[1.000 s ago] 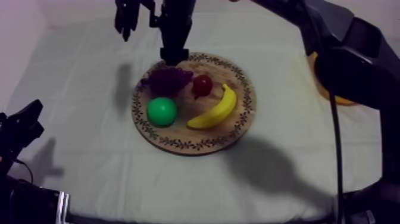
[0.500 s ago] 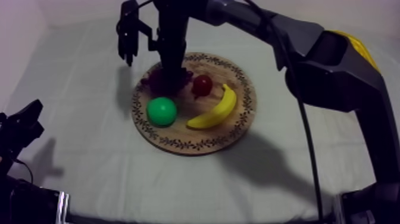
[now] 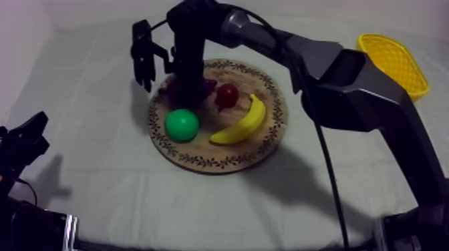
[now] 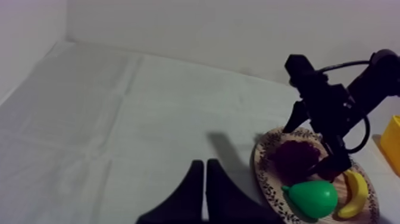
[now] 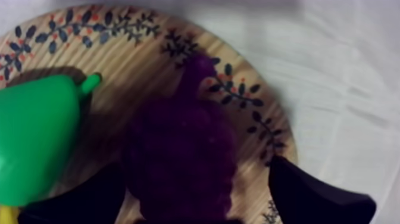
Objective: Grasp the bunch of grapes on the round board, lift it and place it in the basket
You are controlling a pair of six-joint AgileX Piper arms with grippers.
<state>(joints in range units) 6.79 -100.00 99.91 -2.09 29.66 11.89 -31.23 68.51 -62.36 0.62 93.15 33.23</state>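
Note:
The purple bunch of grapes [image 3: 173, 89] [image 5: 178, 155] lies on the far left part of the round wooden board [image 3: 267, 137]. My right gripper [image 3: 188, 93] [image 5: 196, 199] is down over the bunch and open. One black finger [image 5: 315, 193] stands clear of the grapes on one side, the other [image 5: 77, 202] between grapes and pear. In the left wrist view the right gripper [image 4: 313, 143] straddles the grapes [image 4: 294, 158]. The yellow basket [image 3: 394, 61] sits at the far right. My left gripper [image 3: 28, 135] [image 4: 205, 182] rests shut at the lower left, far from the board.
A green pear [image 3: 181, 125] [image 5: 36, 140] lies just in front of the grapes. A small red fruit [image 3: 227, 95] and a banana [image 3: 242, 122] lie to their right on the board. My right arm [image 3: 334, 80] spans from the right edge to the board.
My right gripper has come down from above the board's far rim onto the grapes. The arm has swung and now leaves the yellow basket uncovered. The left arm has not moved.

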